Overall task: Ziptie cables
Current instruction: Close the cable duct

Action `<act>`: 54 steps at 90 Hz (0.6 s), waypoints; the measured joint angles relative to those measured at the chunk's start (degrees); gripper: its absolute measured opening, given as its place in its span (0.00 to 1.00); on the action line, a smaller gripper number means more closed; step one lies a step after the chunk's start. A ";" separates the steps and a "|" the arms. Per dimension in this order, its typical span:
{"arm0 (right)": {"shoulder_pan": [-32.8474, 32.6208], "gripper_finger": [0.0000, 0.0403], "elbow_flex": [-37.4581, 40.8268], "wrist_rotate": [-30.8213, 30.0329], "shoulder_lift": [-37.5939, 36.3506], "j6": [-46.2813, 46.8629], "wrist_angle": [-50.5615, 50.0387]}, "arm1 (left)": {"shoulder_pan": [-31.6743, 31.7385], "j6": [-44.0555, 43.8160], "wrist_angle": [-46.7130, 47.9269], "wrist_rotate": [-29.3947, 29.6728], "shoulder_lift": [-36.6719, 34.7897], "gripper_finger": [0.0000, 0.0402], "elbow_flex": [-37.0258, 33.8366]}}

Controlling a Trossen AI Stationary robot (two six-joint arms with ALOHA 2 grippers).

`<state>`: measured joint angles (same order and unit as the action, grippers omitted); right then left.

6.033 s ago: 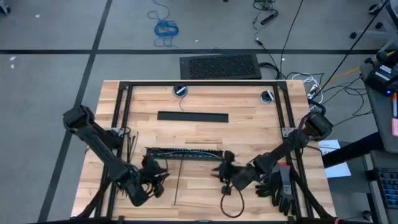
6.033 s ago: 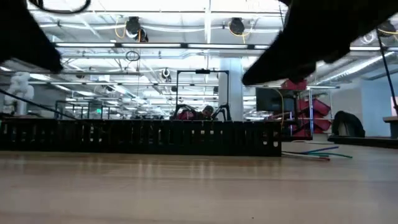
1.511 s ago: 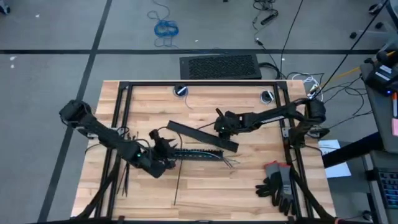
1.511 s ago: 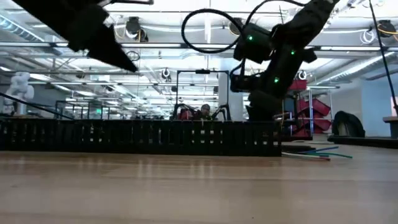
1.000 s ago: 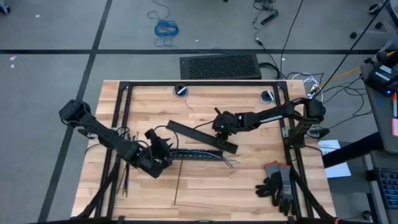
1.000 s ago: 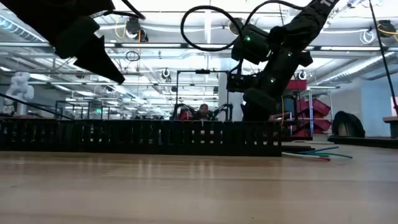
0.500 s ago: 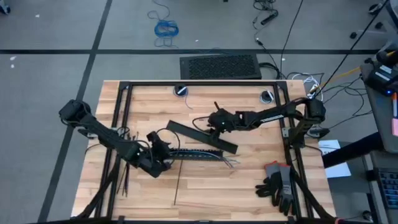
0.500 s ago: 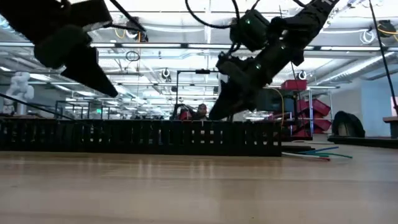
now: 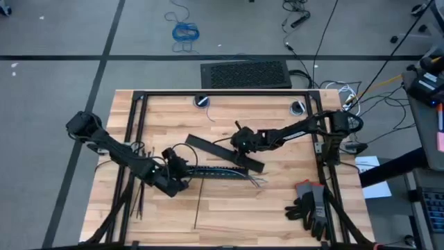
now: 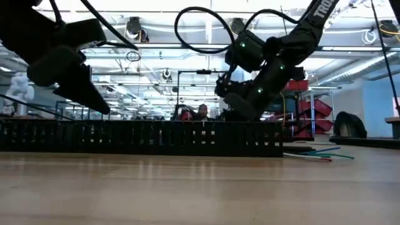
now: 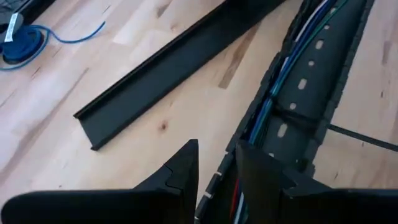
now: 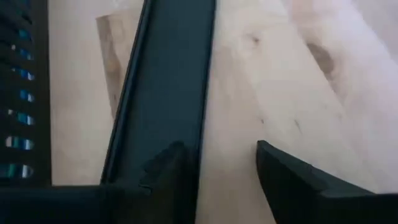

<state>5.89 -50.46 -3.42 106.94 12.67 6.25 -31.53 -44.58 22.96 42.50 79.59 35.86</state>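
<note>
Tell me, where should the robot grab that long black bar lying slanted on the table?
Probably across its narrow width, coming straight down from above. The long black bar lies flat on the table, thin and much longer than wide, so only its two long edges fit between fingers. The right gripper already hangs open over it.

We see a pale wooden table (image 9: 277,194) with smooth, faintly shiny grained planks. The long black bar (image 11: 168,68) looks like matt moulded plastic, and so does the slotted black cable duct (image 11: 311,93). The cables (image 11: 292,68) in it have smooth, slightly glossy plastic sheathing. The gloves (image 9: 310,206) look like dark knitted cloth
</note>
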 joint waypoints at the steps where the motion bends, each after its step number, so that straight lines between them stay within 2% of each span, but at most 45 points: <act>1: -0.01 0.50 0.00 0.05 0.13 0.00 0.05 | 0.00 -0.01 -0.01 -0.01 0.00 0.26 0.00; 9: 0.01 0.50 -0.11 0.30 1.32 0.10 -0.34 | 0.00 -0.09 -0.08 -0.11 0.00 0.26 0.00; 15: 0.46 0.44 -0.24 0.42 1.88 0.43 -1.47 | 0.01 -0.15 -0.15 -0.13 0.00 0.26 -0.01; 22: 1.11 0.32 -0.31 0.84 2.07 0.52 -2.41 | 0.00 -0.15 -0.15 -0.44 0.00 0.26 0.00; 31: 1.25 0.10 -0.24 1.26 1.83 -0.04 -2.45 | 0.00 -0.13 -0.13 -0.48 0.00 0.26 0.00; 35: 1.27 0.05 -0.12 1.38 1.72 -0.97 -1.99 | 0.00 -0.14 -0.13 -0.46 0.00 0.26 0.00; 54: 1.28 0.01 0.00 1.12 1.70 -1.38 -1.47 | 0.00 -0.16 -0.06 -0.46 0.00 0.26 0.00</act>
<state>7.16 -50.46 -2.30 108.64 11.29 4.78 -31.53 -44.74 22.90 42.04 79.59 35.86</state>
